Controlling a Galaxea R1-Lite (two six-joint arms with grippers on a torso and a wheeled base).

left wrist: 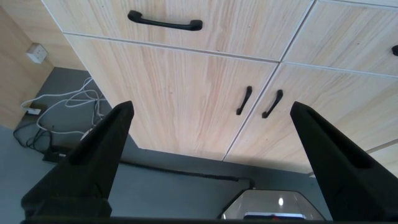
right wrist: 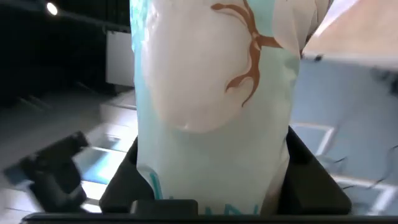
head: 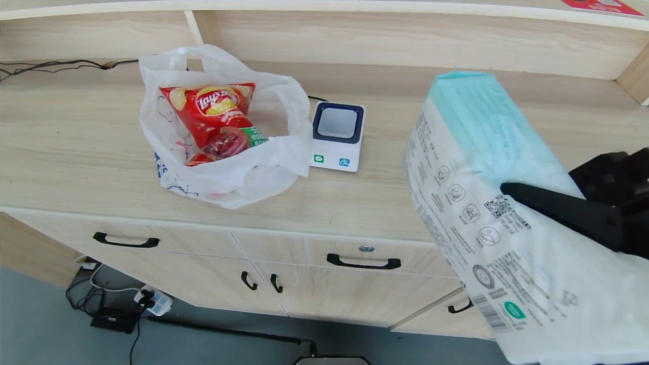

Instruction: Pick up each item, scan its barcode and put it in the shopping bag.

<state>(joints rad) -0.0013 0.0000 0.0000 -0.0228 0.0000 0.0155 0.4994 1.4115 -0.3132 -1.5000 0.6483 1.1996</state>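
One big white-and-teal pack (head: 487,203) aloft, off the counter's (head: 76,152) right end, pinched between the right gripper's (right wrist: 211,186) jaws. Shopping bag (head: 284,152) mid-counter, open; scanner (head: 337,137) just beside it. Bagged: red chip bag (head: 213,109). Left gripper (left wrist: 211,143) low by the cabinet doors, jaws spread, empty. Judged: pack not yet scanned or bagged.

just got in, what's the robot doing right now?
Mid checkout. The right gripper is shut on a large white-and-teal pack, held in the air to the right of the scanner, not over it yet. The shopping bag stands open on the counter left of the scanner, with a red chips bag inside. The left gripper is open and empty, low in front of the cabinet doors.
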